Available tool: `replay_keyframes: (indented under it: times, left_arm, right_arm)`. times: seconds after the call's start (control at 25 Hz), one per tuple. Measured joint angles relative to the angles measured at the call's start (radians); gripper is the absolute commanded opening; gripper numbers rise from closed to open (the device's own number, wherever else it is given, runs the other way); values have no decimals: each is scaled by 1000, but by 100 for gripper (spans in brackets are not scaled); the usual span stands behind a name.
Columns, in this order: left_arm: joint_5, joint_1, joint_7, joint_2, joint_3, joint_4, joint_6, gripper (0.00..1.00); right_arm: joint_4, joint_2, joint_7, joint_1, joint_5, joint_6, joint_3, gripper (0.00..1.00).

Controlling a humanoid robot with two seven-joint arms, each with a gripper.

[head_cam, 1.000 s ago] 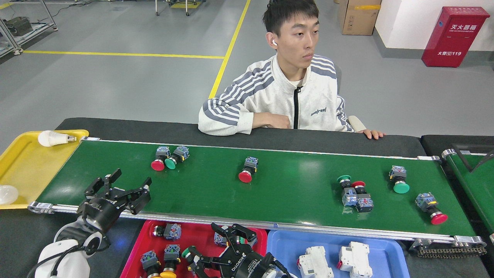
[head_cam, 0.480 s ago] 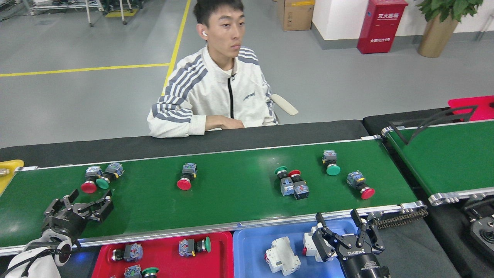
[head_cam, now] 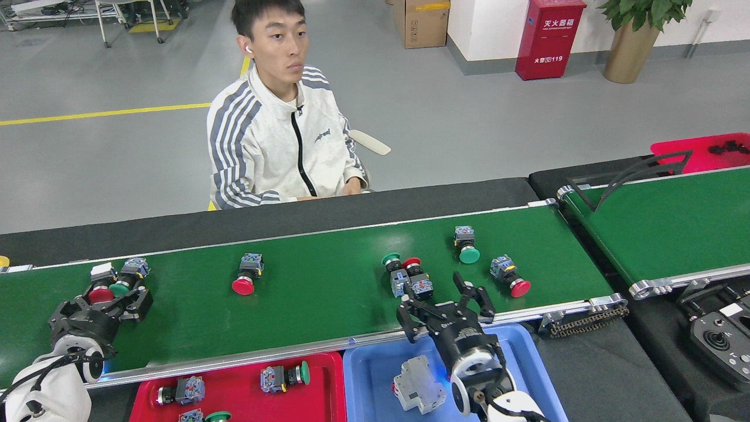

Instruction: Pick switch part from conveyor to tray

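Head view, the only one you have: your right gripper (head_cam: 445,305) hangs over the near rail of the conveyor (head_cam: 328,305), fingers spread wide with nothing between them. Just beyond its fingertips lies a pair of switch parts (head_cam: 407,275), one green-capped, one red-capped, touching side by side. To their right sit a green-capped switch (head_cam: 467,244) and a red-capped switch (head_cam: 510,275), each apart from the rest. A lone red one (head_cam: 247,273) lies mid-belt.

Your left gripper (head_cam: 108,302) is low at the belt's left end, fingers open around a red and green pair (head_cam: 114,280); whether they touch the parts you cannot tell.

These look like light, rigid plastic pieces, probably hardy, but the domed caps are smooth and likely to slip. Take the blocky contact body instead, across its flat sides. The touching pair may drag each other.

The red tray (head_cam: 328,381) waits near, already holding switches.
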Motion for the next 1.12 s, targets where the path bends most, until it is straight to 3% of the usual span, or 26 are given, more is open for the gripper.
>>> replay_keyframes:
  times: [0.28, 0.36, 0.48, 0.64, 0.72, 0.76, 0.84, 0.88, 1.04, 1.12]
  left_arm:
    - [55, 1, 1, -17, -18, -11, -1, 31]
    - [55, 10, 3, -34, -33, -53, -42, 31]
    - [55, 65, 4, -68, -42, -225, -164, 31]
    - [55, 250, -4, -123, -43, -572, -420, 33]
    - [55, 363, -8, -137, -41, -737, -474, 42]
    - [55, 412, -10, -139, -39, -798, -487, 53]
    - [55, 500, -11, -163, -37, -899, -502, 96]
    - [53, 535, -12, -190, -37, -932, -509, 100]
    - [28, 573, -13, -283, -42, -976, -514, 100]
    - [20, 574, -13, -290, -43, -978, -514, 100]
  right_arm:
    - [2, -1, 22, 0, -9, -53, 3, 100]
    - [6, -1, 29, 0, -12, -56, 3, 100]
    - [8, -1, 41, 4, -13, -51, 2, 100]
    - [24, -2, 45, 14, -13, 4, 2, 100]
    - [50, 0, 46, 12, -12, 31, 2, 100]
    - [63, 3, 46, 5, -13, 45, 2, 100]
    - [92, 8, 43, -12, -13, 75, 1, 100]
    - [107, 9, 41, -22, -13, 87, 1, 100]
    - [168, 10, 35, -70, -14, 118, 1, 99]
    - [197, 13, 30, -95, -15, 133, 1, 88]
